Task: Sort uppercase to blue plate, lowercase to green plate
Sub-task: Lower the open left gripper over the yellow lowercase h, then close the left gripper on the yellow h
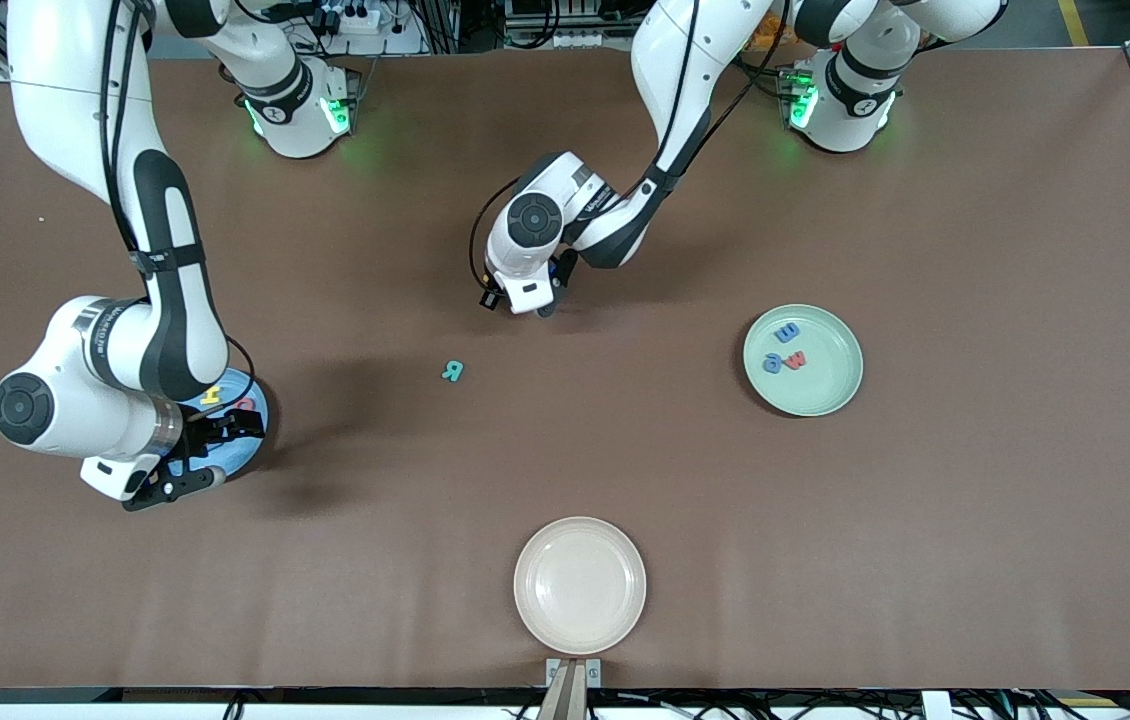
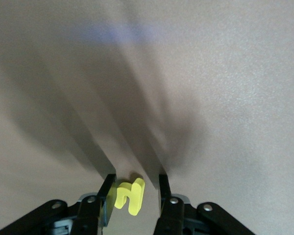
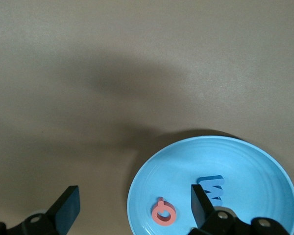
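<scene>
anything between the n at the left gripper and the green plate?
Nothing visible. The left gripper is part open around the yellow n on bare table near the middle. The stretch of table toward the green plate shows nothing; the teal R lies toward the right arm's end, off that path.

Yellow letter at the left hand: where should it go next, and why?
Probably the left hand should lift and carry the yellow n toward the green plate. The n sits loose between the hand's fingers, on the bare table, and it is a lowercase letter. Other lowercase letters already lie in that plate.
</scene>
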Motion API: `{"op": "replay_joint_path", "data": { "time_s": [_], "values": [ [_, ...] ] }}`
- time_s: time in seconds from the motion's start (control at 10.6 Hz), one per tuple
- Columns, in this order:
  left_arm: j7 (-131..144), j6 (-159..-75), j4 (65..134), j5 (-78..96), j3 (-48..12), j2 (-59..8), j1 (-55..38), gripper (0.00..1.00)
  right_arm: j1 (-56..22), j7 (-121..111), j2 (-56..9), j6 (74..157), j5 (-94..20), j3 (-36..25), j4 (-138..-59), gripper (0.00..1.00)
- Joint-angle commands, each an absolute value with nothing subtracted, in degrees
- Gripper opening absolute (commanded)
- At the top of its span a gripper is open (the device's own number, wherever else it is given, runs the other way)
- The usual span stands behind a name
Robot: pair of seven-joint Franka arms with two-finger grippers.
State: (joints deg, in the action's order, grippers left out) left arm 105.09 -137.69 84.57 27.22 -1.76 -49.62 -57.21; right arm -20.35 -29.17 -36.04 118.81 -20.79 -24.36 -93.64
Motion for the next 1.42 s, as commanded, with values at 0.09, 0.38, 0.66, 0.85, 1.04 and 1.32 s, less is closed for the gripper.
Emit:
{"op": "replay_joint_path", "data": {
  "time_s": [0.09, 0.38, 0.66, 0.85, 1.04, 1.32],
  "values": [
    [103.0, -135.0, 84.0, 27.8, -1.2, -50.0, -57.7, 0.41, -20.0, -28.9, -34.6, 118.2, -20.8, -24.2, -94.1, 1.00],
    [102.5, -133.6, 84.0, 27.8, -1.2, -49.4, -57.6, 0.41, -20.0, -28.8, -34.5, 118.5, -20.8, -24.2, -94.0, 1.00],
    [102.4, -133.5, 84.0, 28.0, -1.5, -49.7, -57.6, 0.41, -20.0, -28.6, -34.5, 118.7, -20.8, -24.2, -93.5, 1.00],
    [103.1, -133.6, 83.8, 28.6, -1.5, -49.7, -57.7, 0.41, -20.2, -28.5, -34.6, 118.9, -20.8, -24.2, -93.5, 1.00],
    [103.2, -133.9, 83.5, 28.6, -1.5, -49.7, -57.6, 0.41, -20.6, -28.5, -34.6, 118.9, -20.8, -24.2, -93.5, 1.00],
    [104.7, -133.9, 83.4, 28.7, -1.6, -49.5, -57.7, 0.41, -20.7, -28.5, -34.5, 118.6, -20.7, -24.2, -93.6, 1.00]
  ]
}}
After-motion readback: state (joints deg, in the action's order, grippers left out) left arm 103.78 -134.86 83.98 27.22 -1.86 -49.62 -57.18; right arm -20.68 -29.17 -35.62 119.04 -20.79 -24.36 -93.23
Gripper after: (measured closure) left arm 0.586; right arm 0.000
